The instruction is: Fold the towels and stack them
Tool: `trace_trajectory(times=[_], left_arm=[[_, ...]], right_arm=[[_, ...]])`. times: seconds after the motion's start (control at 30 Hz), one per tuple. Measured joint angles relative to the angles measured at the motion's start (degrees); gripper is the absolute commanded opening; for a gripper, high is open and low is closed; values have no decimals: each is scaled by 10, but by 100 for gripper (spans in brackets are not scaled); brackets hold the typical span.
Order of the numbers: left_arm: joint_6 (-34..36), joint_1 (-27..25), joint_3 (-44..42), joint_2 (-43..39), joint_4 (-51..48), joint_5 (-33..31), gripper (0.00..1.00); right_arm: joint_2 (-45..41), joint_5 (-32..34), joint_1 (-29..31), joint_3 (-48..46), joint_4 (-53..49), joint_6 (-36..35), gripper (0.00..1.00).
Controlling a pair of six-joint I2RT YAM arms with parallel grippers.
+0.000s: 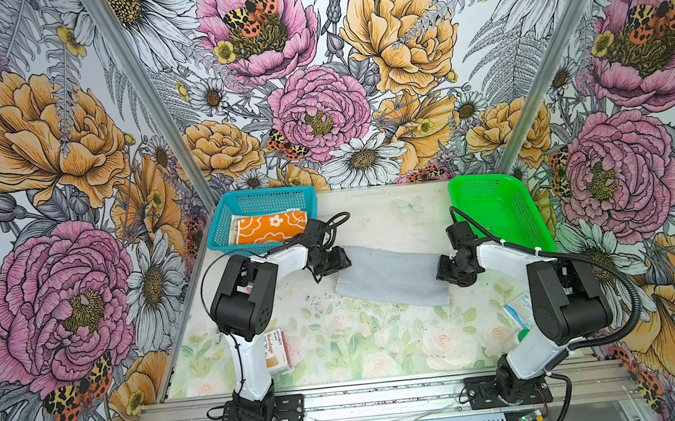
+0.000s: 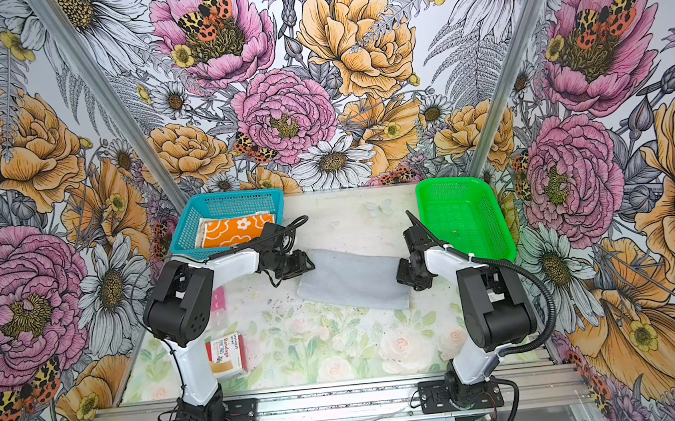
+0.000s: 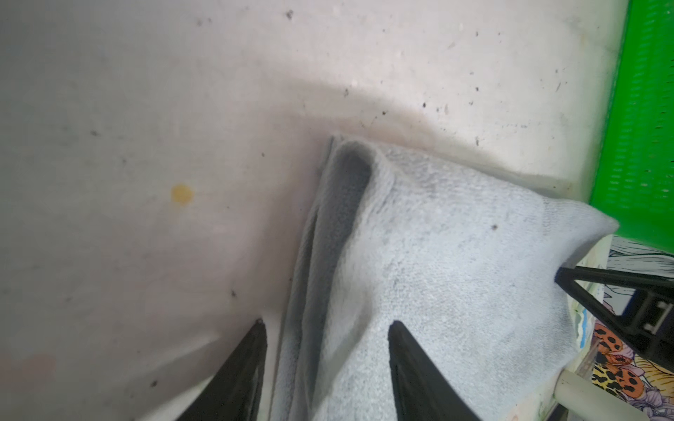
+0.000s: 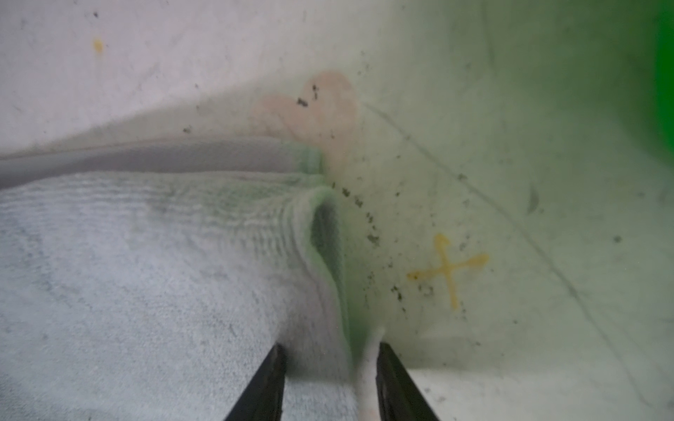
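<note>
One grey towel (image 1: 391,275) is laid folded on the table (image 1: 390,215), long axis running between the arms. Its left end is straddled by the left gripper (image 3: 328,322), jaws apart. Its right end is taken between the jaws of the right gripper (image 4: 331,345); it is not clamped.

Table (image 1: 380,341): grey towel (image 1: 391,275), blue basket (image 1: 267,193), green basket (image 1: 494,206), bandage box (image 1: 278,352)

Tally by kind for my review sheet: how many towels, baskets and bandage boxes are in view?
Towels: 3 (grey, orange, cream showing beside the orange)
Baskets: 2 (blue, green)
Bandage boxes: 1
Total: 6
</note>
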Motion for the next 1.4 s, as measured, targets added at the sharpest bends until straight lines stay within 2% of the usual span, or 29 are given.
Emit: trace_trajectory(times=[0.1, 0.23, 0.3, 0.33, 0.37, 0.43, 0.47, 0.6, 0.73, 0.8, 0.9, 1.07, 1.27, 1.4], left_arm=[[-2, -7, 3, 6, 16, 5, 57], [-3, -18, 12, 17, 31, 9, 53], [-6, -23, 18, 25, 37, 12, 39], [-10, -26, 21, 29, 39, 13, 23], [-12, -29, 22, 33, 40, 13, 11], [-12, -33, 23, 38, 33, 10, 1], [-14, -35, 23, 39, 33, 10, 0], [-13, -36, 26, 36, 21, 4, 0], [-1, -36, 52, 23, -42, -17, 0], [8, -36, 82, 18, -89, -33, 0], [28, -36, 155, 16, -165, -70, 0], [62, -37, 290, 25, -276, -130, 0], [97, -42, 469, 92, -391, -221, 0], [125, -42, 632, 176, -477, -281, 0]], right_arm=[[0, 2, 0, 0, -1, -5, 42], [0, 3, 0, 0, -1, -5, 42], [0, 3, 0, 0, -2, -7, 42], [0, 3, -1, 0, -2, -7, 42], [0, 3, -2, 0, -2, -7, 42], [0, 3, -3, 0, -3, -9, 42], [0, 3, -3, 0, -3, -9, 41], [-3, 2, -3, -2, -3, -9, 41], [-37, -8, -3, -21, -13, -16, 57], [-74, -18, -2, -34, -19, -21, 60], [-160, -40, -1, -52, -26, -21, 64], [-276, -96, 12, -66, -24, -8, 64], [-330, -142, 95, -73, -26, 26, 64], [-334, -150, 152, -56, -31, 43, 65]])
